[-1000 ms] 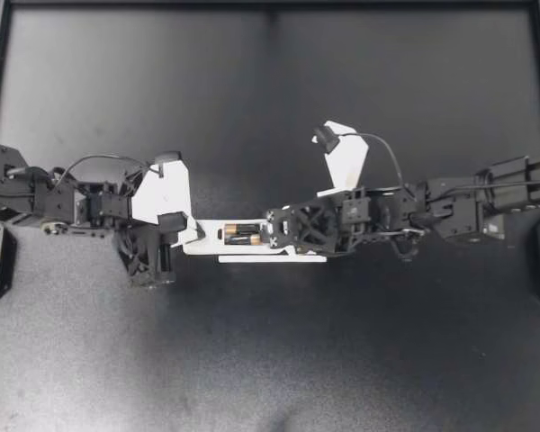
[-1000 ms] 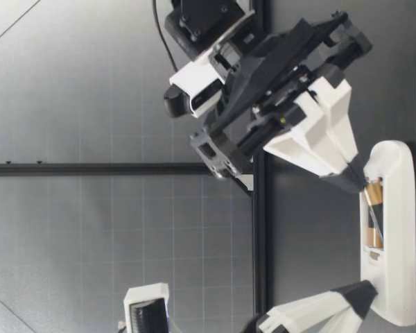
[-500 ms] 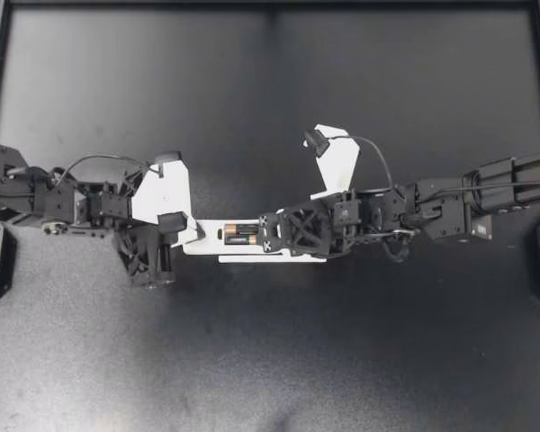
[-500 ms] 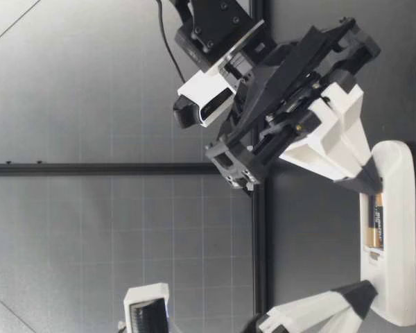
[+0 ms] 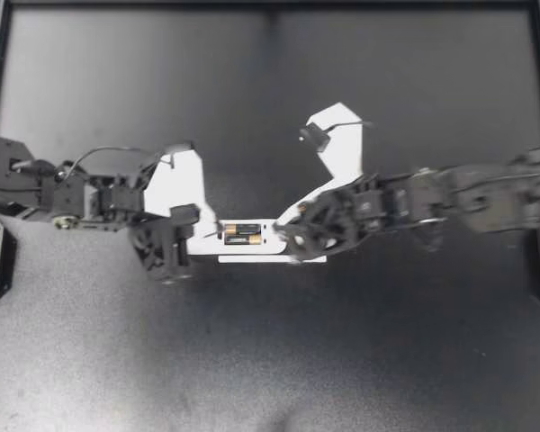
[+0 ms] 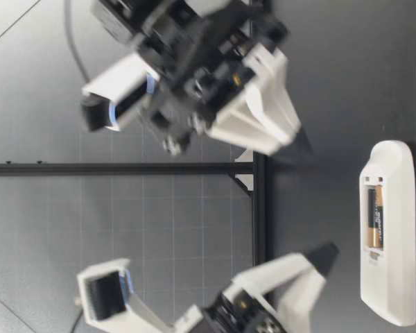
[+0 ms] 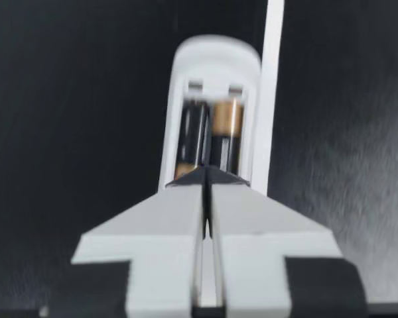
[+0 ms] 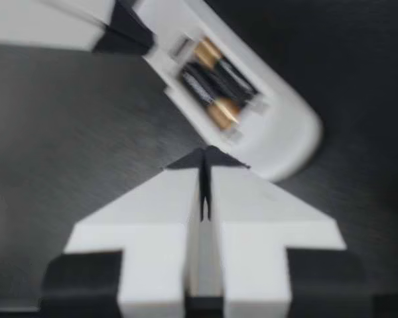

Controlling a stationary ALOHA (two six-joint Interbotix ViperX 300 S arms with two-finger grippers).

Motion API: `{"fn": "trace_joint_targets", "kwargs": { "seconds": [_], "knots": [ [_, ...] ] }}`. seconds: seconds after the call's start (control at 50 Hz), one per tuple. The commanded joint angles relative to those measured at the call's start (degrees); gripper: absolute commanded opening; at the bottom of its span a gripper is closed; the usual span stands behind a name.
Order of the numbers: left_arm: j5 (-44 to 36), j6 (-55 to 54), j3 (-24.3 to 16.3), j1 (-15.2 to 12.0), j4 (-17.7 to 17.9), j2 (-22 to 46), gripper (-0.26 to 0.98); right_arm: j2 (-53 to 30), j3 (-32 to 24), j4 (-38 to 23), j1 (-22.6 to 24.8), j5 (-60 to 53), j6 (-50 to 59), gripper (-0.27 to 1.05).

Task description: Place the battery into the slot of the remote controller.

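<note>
- Currently the robot's left arm reaches in from its own side. The left gripper (image 5: 205,236) is poised at one end of the remote (image 5: 252,250), with its fingers pressed tip to tip and nothing between them.
- The right arm reaches in from the opposite side, and the right gripper (image 5: 281,236) is poised over the remote just past the battery slot. Its fingers are likewise closed flat together and empty.
- From table height, both grippers hang clear above the remote. Their tips are angled down toward it and touch nothing.
- The remote lies flat on the table (image 5: 387,360) with its compartment open and facing up. Two batteries (image 5: 243,236) sit side by side in the slot.
- A thin white strip (image 5: 270,259) lies flat just beside the remote, along its long edge.
- From above, the right arm covers the remote's far end.
- In the left wrist view, the closed fingertips hide the near end of the slot.
- It cannot be told what the strip is.
</note>
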State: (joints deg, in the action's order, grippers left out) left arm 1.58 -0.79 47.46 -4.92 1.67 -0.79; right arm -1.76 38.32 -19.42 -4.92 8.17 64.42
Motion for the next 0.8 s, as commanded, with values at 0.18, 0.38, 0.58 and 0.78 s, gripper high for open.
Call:
{"fn": "trace_joint_targets", "kwargs": {
  "seconds": [0.18,0.38,0.58,0.78],
  "knots": [
    [0.1,0.1,-5.8,0.4,0.1,4.2,-0.14,5.5,3.1,-7.6,-0.4,4.0,-1.1,-0.1],
    [2.9,0.1,-8.5,0.9,0.1,6.9,-0.14,6.2,4.5,-10.5,-0.3,4.0,-1.8,-0.1],
    [3.5,0.1,-9.9,1.1,0.0,8.3,-0.14,6.2,4.7,-10.5,-0.3,4.4,-3.1,-0.1],
    [3.8,0.1,-10.4,1.2,0.1,11.1,-0.14,6.1,4.7,-10.5,-0.3,4.4,-3.1,-0.1]
  ]
}}
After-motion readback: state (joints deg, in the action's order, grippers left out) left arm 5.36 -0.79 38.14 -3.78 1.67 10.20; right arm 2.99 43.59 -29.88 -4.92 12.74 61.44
